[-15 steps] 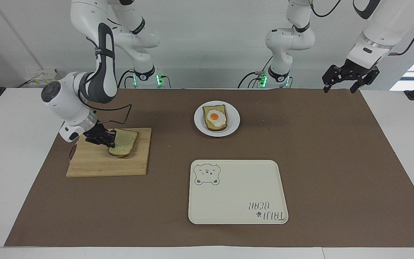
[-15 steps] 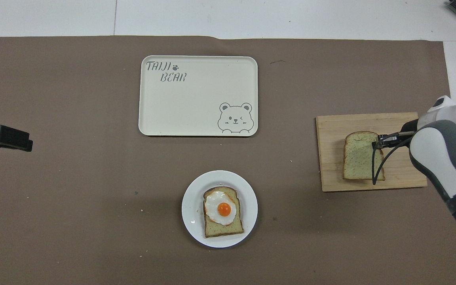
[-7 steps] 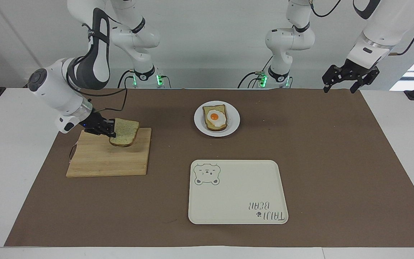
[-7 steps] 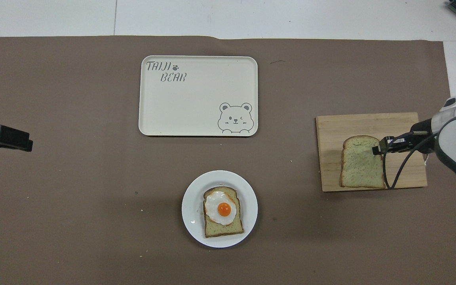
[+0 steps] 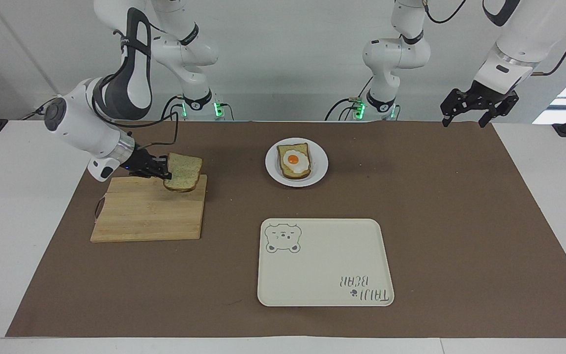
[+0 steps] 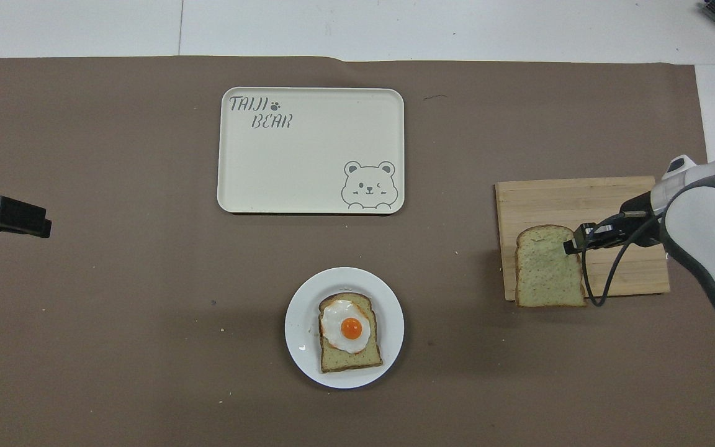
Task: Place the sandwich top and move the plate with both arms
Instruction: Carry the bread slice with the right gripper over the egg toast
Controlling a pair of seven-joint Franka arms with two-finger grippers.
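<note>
Over the wooden cutting board (image 5: 148, 214), the right gripper (image 5: 164, 170) pinches the speckled wholegrain sandwich top (image 5: 183, 171) aloft, the small white plate (image 5: 273, 173) lying toward the idle, wide-open left gripper (image 5: 477, 109).

Left pincer (image 6: 4, 217) — arm cut off overhead

Wooden board (image 5: 148, 216), bear tray (image 5: 325, 263), egg toast (image 5: 294, 161)

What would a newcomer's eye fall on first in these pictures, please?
Probably the right gripper holding a speckled wholegrain bread slice in the air over the wooden cutting board. Next, the bright fried egg on bread on the small round white plate mid-table.
</note>
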